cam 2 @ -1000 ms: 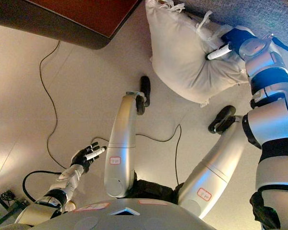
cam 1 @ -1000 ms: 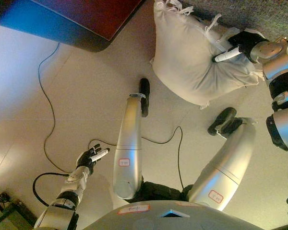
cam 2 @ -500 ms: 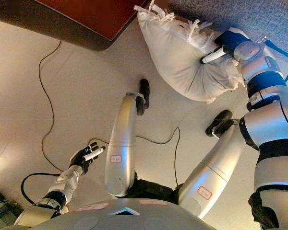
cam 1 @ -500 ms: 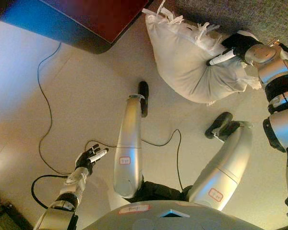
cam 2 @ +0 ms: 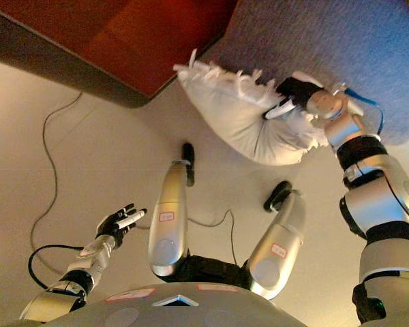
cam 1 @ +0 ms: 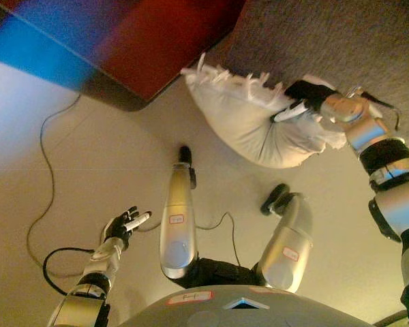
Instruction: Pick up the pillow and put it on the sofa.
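I see the grey sofa (cam 1: 341, 48) filling the upper right, with a dark red table (cam 1: 157, 41) beside it. The white pillow (cam 1: 249, 122) hangs off the floor against the sofa's front edge, pinched at its right end by my right robot hand (cam 1: 301, 99). My left robot hand (cam 1: 123, 225) hovers low, fingers spread, empty.

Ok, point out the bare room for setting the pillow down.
The grey sofa is bare above and right of the pillow, which the right hand grips at its front edge. Floor between the red-brown table and the open left hand holds only a cable.
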Motion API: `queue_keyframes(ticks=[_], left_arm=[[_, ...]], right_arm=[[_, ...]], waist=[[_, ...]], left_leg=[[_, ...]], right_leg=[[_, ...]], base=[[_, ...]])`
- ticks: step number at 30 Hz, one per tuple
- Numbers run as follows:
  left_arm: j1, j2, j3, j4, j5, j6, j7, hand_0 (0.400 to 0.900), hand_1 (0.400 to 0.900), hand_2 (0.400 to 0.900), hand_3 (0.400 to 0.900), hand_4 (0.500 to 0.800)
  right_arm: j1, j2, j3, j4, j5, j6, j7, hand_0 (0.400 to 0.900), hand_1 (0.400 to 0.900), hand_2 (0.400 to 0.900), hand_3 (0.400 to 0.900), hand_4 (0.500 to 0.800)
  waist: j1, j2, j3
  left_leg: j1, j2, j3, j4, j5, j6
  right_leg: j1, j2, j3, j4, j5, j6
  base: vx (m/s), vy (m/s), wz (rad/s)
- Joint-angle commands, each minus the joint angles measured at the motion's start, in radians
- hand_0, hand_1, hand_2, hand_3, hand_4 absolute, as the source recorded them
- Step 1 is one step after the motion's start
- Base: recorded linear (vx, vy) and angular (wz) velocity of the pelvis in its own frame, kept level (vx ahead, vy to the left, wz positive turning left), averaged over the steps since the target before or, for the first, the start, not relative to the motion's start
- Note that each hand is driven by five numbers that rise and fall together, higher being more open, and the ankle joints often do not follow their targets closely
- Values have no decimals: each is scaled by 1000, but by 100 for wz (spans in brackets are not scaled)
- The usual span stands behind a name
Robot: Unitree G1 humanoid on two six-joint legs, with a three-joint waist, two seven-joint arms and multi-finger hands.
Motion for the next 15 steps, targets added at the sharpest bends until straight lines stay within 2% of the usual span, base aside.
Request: queue_keyframes(ticks=[1, 8, 12, 13, 15], left_arm=[[62, 108, -14, 26, 55, 27, 44, 900, 900, 900, 900, 800], [74, 96, 5, 19, 127, 55, 71, 900, 900, 900, 900, 800], [95, 77, 51, 39, 148, 75, 90, 900, 900, 900, 900, 800], [99, 72, 61, 46, 160, 84, 92, 900, 900, 900, 900, 800], [108, 61, 77, 57, 171, 84, 97, 900, 900, 900, 900, 800]], right_arm=[[-34, -54, -142, -151, 117, -91, 10, 400, 400, 400, 400, 500], [100, -95, -220, -297, 192, -103, 45, 400, 400, 400, 400, 500], [126, -107, -237, -335, 231, -109, 91, 400, 400, 400, 400, 500], [122, -109, -236, -328, 239, -106, 108, 400, 400, 400, 400, 500], [128, -129, -242, -342, 249, -94, 124, 400, 400, 400, 400, 500]], waist=[[-5, -37, -100], [-40, -69, -191], [-46, -88, -265], [-44, -94, -286], [-37, -115, -304]], left_leg=[[169, 89, 13, -112, 35, -4], [370, 132, 81, -271, 88, -20], [510, 151, 101, -403, 135, -26], [534, 150, 97, -417, 161, -28], [525, 168, 72, -382, 263, -50]], right_leg=[[60, -15, 49, -172, 157, -5], [243, 61, -3, -263, 138, -17], [351, 142, -25, -303, 91, -49], [388, 171, -29, -336, 86, -61], [465, 223, -31, -421, 91, -82]], base=[[100, -103, -4], [130, -173, -3], [181, -251, -18], [212, -295, -19], [213, -322, -7]])
